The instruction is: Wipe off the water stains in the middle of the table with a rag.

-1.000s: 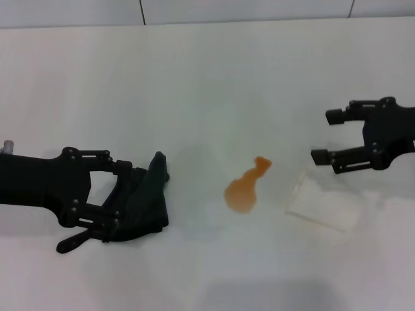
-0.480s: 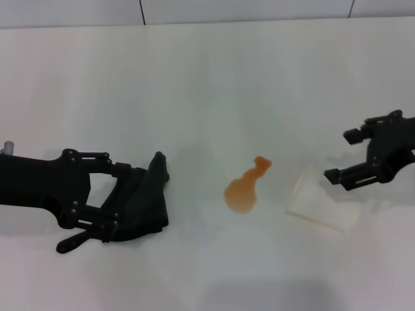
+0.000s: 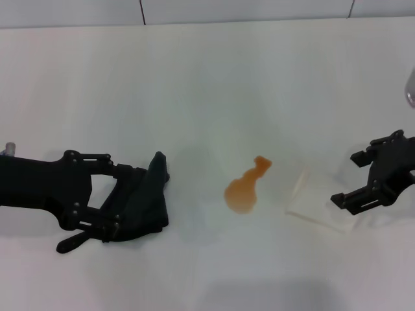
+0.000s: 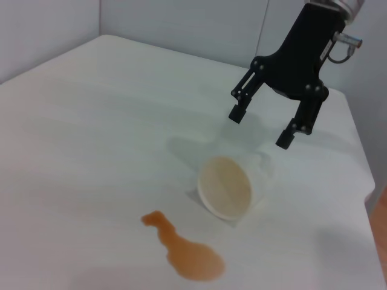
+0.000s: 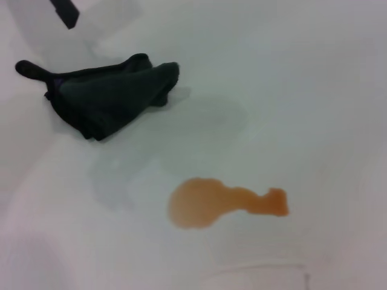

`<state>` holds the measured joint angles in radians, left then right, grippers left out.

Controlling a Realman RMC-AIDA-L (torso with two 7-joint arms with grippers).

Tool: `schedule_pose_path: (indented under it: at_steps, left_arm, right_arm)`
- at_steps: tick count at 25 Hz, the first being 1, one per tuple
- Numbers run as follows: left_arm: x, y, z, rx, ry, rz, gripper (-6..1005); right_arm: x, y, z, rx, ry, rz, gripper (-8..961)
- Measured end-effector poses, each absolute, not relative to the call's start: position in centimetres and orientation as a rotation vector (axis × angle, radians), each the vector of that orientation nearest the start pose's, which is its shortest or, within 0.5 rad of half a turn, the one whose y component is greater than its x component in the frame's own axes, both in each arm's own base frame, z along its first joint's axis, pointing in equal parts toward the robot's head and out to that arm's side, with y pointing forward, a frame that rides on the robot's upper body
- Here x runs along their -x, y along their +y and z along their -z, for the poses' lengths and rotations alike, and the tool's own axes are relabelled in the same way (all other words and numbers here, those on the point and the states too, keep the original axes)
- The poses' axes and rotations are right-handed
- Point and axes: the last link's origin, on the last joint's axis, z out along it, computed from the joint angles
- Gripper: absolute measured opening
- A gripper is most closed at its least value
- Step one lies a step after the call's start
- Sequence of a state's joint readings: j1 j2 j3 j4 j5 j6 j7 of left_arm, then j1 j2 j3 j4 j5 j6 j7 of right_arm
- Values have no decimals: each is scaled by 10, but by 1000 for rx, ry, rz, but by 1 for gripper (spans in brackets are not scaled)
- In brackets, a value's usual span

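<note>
The orange gourd-shaped water stains (image 3: 243, 191) lie mid-table (image 3: 207, 97); they also show in the left wrist view (image 4: 187, 257) and the right wrist view (image 5: 211, 202). The dark rag (image 3: 148, 194) lies bunched to their left, also seen in the right wrist view (image 5: 109, 90). My left gripper (image 3: 130, 199) hovers above the rag with its fingers open; the fingertips are black against the dark cloth. My right gripper (image 3: 345, 179) is open and empty at the far right, just past the tipped cup; it also shows in the left wrist view (image 4: 260, 128).
A white translucent plastic cup (image 3: 318, 202) lies on its side between the stains and my right gripper, its mouth facing the stains (image 4: 227, 187). The table's far edge meets a wall (image 3: 207, 13).
My right gripper has moved down and toward the near edge, closer to the cup. The left gripper, the rag and the stains have not moved.
</note>
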<state>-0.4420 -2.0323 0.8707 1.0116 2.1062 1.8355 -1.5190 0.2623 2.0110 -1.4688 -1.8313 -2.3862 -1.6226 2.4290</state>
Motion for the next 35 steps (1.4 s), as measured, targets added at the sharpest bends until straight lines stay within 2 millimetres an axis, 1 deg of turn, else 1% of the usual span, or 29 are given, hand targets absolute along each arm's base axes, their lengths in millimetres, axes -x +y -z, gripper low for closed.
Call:
schedule_pose_path:
  at_steps: [7, 13, 22, 35]
  left_arm:
    - [251, 297, -39, 3052, -419, 370, 862]
    - [251, 297, -39, 3051, -412, 377, 862]
    - [251, 297, -39, 3050, -416, 377, 862]
    - [252, 297, -38, 3046, -419, 376, 862]
  right_arm:
    - [-170, 288, -37, 2694, 624, 331, 841]
    - [-168, 292, -34, 2664, 631, 402, 841]
    - [-166, 291, -21, 2690, 606, 421, 840]
    - [-174, 297, -6, 2697, 623, 433, 839]
